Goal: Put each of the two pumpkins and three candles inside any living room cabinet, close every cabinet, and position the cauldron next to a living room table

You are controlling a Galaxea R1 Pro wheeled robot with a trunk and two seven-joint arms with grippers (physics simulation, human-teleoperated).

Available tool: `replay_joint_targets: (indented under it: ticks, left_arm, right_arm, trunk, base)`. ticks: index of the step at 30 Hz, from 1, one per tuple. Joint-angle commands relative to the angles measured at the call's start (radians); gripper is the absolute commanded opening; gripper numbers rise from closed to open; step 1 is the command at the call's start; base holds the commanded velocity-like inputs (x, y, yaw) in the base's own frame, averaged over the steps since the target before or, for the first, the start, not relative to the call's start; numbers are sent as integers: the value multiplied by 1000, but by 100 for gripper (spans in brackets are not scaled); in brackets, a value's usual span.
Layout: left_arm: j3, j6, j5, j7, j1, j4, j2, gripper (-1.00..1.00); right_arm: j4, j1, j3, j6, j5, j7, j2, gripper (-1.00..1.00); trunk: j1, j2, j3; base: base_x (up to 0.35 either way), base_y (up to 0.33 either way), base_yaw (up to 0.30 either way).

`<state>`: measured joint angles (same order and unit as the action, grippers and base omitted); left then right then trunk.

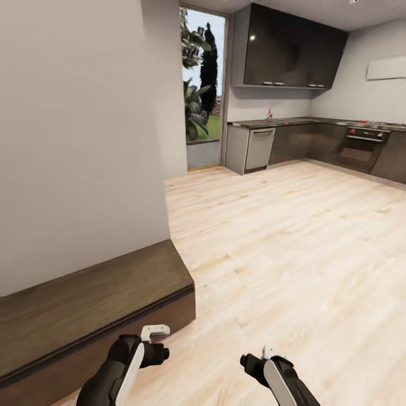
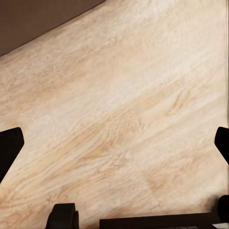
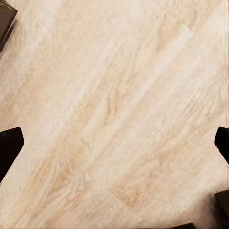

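Both arms sit at the head view's bottom edge, beside the cabinet [image 1: 84,304] lying shut at lower left against the wall [image 1: 79,141], while each wrist view shows its gripper, left [image 2: 114,143] and right [image 3: 114,143], spread wide and empty over floor [image 1: 293,237].

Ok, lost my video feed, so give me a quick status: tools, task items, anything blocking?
Both tools open and empty: left tool, right tool, over wood floor. Dark cabinet at left, looks closed. Kitchen counter far ahead.
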<state>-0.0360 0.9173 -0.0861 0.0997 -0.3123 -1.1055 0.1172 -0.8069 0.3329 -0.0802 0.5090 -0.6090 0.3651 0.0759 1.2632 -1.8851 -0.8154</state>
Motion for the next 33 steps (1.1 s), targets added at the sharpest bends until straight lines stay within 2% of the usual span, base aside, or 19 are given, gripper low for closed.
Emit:
replay_joint_targets:
  ticks: [1, 10, 27, 33]
  left_arm:
    - [0, 0, -1, -1, 0, 1, 0, 100]
    - [2, 0, -1, -2, 0, 3, 0, 100]
    - [1, 0, 0, 0, 0, 3, 1, 100]
    - [1, 0, -1, 0, 0, 3, 1, 100]
  right_arm:
    - [1, 0, 10, 0, 0, 0, 0, 100]
    - [3, 0, 50, 3, -1, 1, 1, 100]
    - [12, 0, 54, 0, -1, 0, 0, 100]
    - [11, 0, 54, 0, -1, 0, 0, 100]
  trunk:
    - [-4, 7, 3]
    - [-38, 70, 32]
    - [-104, 189, 92]
    - [-127, 231, 113]
  base:
    - [0, 0, -288]
    - [0, 0, -288]
    - [-2, 0, -288]
    - [-228, 0, -288]
